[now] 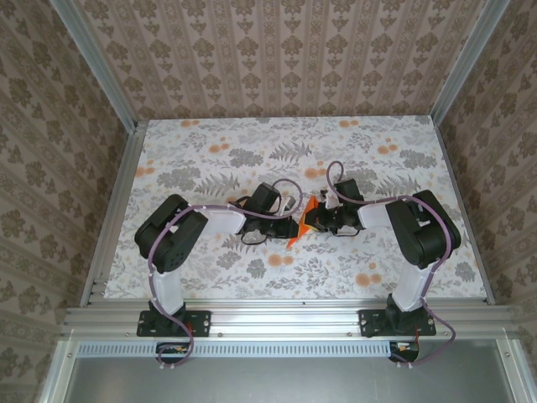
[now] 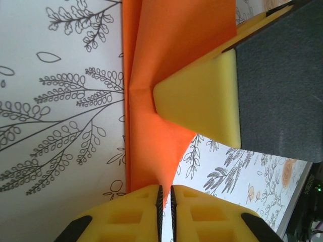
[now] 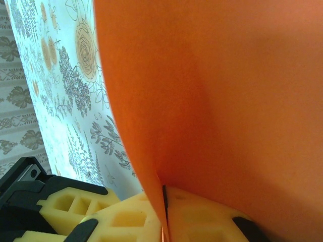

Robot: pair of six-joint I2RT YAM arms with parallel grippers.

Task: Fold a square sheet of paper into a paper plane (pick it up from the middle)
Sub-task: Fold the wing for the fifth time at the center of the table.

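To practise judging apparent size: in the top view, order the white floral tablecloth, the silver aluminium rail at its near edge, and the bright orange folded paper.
Largest to smallest:
1. white floral tablecloth, largest by far
2. silver aluminium rail
3. bright orange folded paper, clearly smallest

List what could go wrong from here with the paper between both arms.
1. The left fingers are closing on the same thin orange paper that the right fingers grip; pulling apart unevenly could tear it.
2. The left fingers are closing on only a narrow tip of the sheet, so it may slip out.
3. The sheet curves where the right fingers grip it; pressing now could set a stray crease.
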